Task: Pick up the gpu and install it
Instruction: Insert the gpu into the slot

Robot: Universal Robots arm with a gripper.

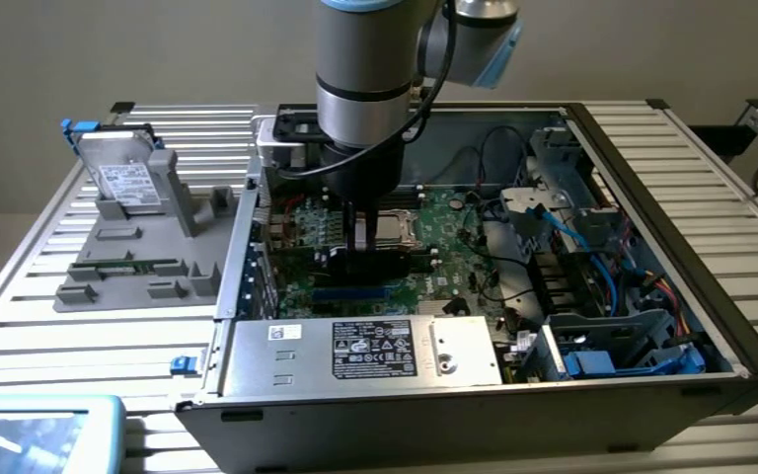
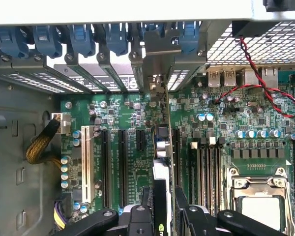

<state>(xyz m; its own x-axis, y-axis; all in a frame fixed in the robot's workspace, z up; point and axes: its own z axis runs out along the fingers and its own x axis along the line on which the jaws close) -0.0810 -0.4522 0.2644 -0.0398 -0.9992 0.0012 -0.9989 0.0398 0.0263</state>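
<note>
The gpu point(image 1: 374, 265) is a thin black card standing on edge low over the green motherboard point(image 1: 303, 222) inside the open computer case point(image 1: 643, 212). My gripper point(image 1: 368, 245) reaches straight down from the arm and is shut on the card's upper edge. In the wrist view the gpu point(image 2: 161, 147) appears edge-on between the two black fingers point(image 2: 137, 219). It runs along the black expansion slots point(image 2: 122, 162) toward the metal bracket openings at the case's rear wall point(image 2: 155, 81). Whether its connector sits in a slot I cannot tell.
A silver hard drive point(image 1: 126, 183) and green memory sticks point(image 1: 129, 265) rest on a grey holder outside the case at the exterior view's left. The power supply point(image 1: 366, 351), blue cables point(image 1: 590, 232), drive cage point(image 1: 616, 346) and processor socket point(image 2: 255, 196) crowd the case.
</note>
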